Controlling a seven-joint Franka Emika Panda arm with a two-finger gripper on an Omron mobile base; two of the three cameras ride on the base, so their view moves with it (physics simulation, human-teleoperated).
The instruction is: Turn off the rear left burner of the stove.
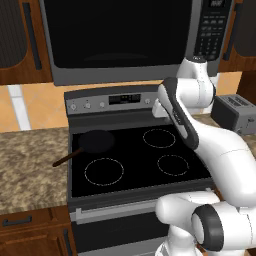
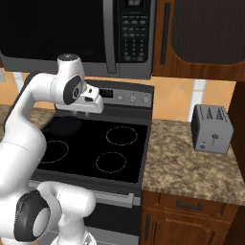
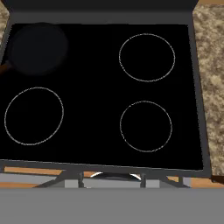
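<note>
- The rear left burner is the back-left cooking zone of the black glass top, a dark round patch with no white ring; in the hand view it lies in the upper-left corner
- A dark frying pan appears to sit on that zone, its brown handle reaching out over the left edge of the cooktop toward the counter
- The stove is a grey steel range; its raised back panel carries small round silver knobs left of a digital display, and more knobs right of it
- Three white-dotted rings mark the other zones: a large one at front left and two smaller ones on the right
- The arm reaches over the right part of the cooktop, its hand near the back panel; the gripper points down at the glass, and I cannot tell how far its fingers are apart or whether they hold anything
- Speckled stone counter flanks the stove on both sides
- A grey toaster stands on the right counter
- A black-and-grey microwave hangs above the stove, with wooden cabinets beside it
</note>
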